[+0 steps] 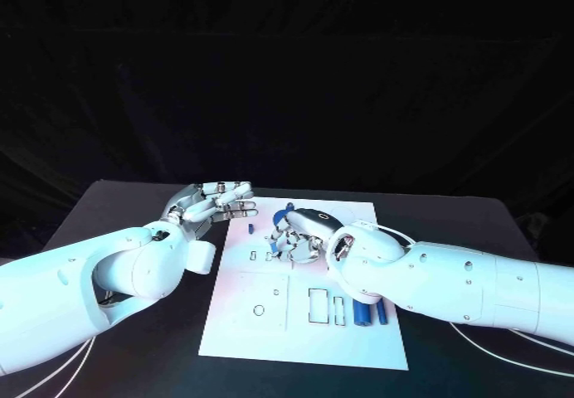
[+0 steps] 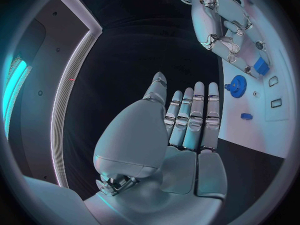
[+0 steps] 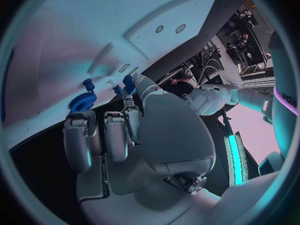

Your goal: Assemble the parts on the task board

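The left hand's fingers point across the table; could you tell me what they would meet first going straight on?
Probably the blue gear on the task board. The left hand is open, though depth is unclear.

The task board (image 1: 257,332) is white, marked with dark outlined slots. The parts are blue: a gear (image 2: 237,85), a block (image 2: 262,66), and two cylinders (image 1: 365,313) at 4 o'clock on the board. Both robot hands (image 1: 219,201) (image 1: 302,236) are white with silver joints. The counter (image 1: 119,207) is black.
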Available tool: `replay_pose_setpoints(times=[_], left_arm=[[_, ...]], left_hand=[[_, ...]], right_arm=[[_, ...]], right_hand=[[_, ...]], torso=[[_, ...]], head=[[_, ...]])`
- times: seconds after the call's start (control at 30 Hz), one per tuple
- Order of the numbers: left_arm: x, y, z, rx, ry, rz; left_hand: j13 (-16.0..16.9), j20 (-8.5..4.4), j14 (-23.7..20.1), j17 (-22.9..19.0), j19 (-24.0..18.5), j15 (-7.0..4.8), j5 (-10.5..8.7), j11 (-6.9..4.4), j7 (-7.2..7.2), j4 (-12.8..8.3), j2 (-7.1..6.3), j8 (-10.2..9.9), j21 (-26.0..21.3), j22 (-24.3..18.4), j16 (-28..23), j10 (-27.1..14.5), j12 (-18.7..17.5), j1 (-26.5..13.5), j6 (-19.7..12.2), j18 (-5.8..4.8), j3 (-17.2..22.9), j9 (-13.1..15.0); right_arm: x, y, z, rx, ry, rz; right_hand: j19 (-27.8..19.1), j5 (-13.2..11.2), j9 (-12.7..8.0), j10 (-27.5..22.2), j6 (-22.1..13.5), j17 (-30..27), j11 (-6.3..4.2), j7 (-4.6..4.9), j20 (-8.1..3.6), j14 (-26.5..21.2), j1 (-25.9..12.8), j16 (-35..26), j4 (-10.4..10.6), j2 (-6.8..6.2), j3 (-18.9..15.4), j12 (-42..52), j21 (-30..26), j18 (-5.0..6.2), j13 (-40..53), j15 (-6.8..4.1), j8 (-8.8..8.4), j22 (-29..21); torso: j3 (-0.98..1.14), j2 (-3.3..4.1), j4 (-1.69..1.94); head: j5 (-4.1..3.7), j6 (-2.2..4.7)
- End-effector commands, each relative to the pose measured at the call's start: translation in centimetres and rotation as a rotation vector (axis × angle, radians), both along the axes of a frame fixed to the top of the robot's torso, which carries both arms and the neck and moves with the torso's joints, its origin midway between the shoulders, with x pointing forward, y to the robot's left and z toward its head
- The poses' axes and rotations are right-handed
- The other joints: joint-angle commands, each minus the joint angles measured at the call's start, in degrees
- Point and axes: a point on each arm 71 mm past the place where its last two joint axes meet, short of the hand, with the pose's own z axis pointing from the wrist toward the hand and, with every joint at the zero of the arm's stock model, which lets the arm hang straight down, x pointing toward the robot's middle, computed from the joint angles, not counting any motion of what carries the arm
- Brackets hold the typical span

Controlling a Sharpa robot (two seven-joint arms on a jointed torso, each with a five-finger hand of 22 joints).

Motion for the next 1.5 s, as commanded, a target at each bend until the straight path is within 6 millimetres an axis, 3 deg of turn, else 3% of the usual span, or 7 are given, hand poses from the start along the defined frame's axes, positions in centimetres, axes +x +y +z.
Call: replay_pose_setpoints(times=[0.03,0.47,0.93,1.5], left_arm=[[-0.1,-0.3,0.1,-0.007,-0.006,-0.023],[-0.1,-0.3,0.1,-0.007,-0.006,-0.024],[-0.1,-0.2,0.1,-0.006,-0.006,-0.022],[-0.1,-0.2,0.1,-0.003,-0.008,-0.018]], left_hand=[[-0.06,0.11,0.3,0.06,0.36,-0.06,-0.01,0.45,0.38,-0.32,0.08,-0.34,-0.19,-0.08,-0.38,0.04,-0.17,0.43,0.03,0.76,-0.04,-0.05],[-0.06,0.11,0.3,0.06,0.36,-0.06,-0.01,0.45,0.38,-0.32,0.08,-0.34,-0.19,-0.08,-0.38,0.04,-0.17,0.43,0.03,0.76,-0.04,-0.05],[-0.06,0.11,0.3,0.06,0.36,-0.06,-0.01,0.45,0.38,-0.32,0.08,-0.34,-0.19,-0.08,-0.38,0.04,-0.17,0.43,0.03,0.76,-0.04,-0.05],[-0.05,0.12,0.34,0.07,0.37,-0.05,0.0,0.47,0.4,-0.33,0.1,-0.4,-0.2,-0.11,-0.47,0.07,-0.22,0.32,0.05,0.77,-0.13,-0.04]], right_arm=[[0.0,0.2,-0.5,-0.063,-0.014,0.0],[0.0,0.3,-1.5,-0.105,0.01,-0.003],[0.3,0.1,-1.8,-0.134,0.027,-0.019],[0.3,0.3,-1.8,-0.134,0.025,-0.025]], right_hand=[[4.33,0.02,2.9,-0.05,0.07,8.63,0.1,-0.35,-0.07,4.73,-0.66,-0.03,0.02,0.09,0.28,-0.32,-0.22,-0.6,2.9,-0.07,1.55,13.27],[4.27,-0.21,3.01,-0.14,-0.1,8.56,0.22,-0.24,0.02,4.71,-1.45,-0.08,0.17,-0.47,-0.01,-0.4,-0.31,-0.58,2.86,0.04,1.53,13.22],[4.1,-0.44,3.11,-0.3,-0.27,8.39,0.31,-0.15,0.12,4.66,-2.23,-0.18,0.47,-0.74,-0.22,-0.57,-0.52,-0.52,2.73,0.13,1.49,13.05],[3.62,-1.27,3.22,-1.81,-1.48,7.75,0.77,0.38,0.46,4.48,-5.18,-0.59,1.98,-2.47,-1.97,-2.38,-1.16,-0.33,1.11,0.5,0.98,12.57]], torso=[[0.05,0.04,-0.1],[0.12,0.06,-0.11],[0.12,0.04,-0.13],[0.05,0.02,-0.13]], head=[[0.26,-0.17],[0.57,-0.6],[0.23,-0.7],[0.23,-0.77]])
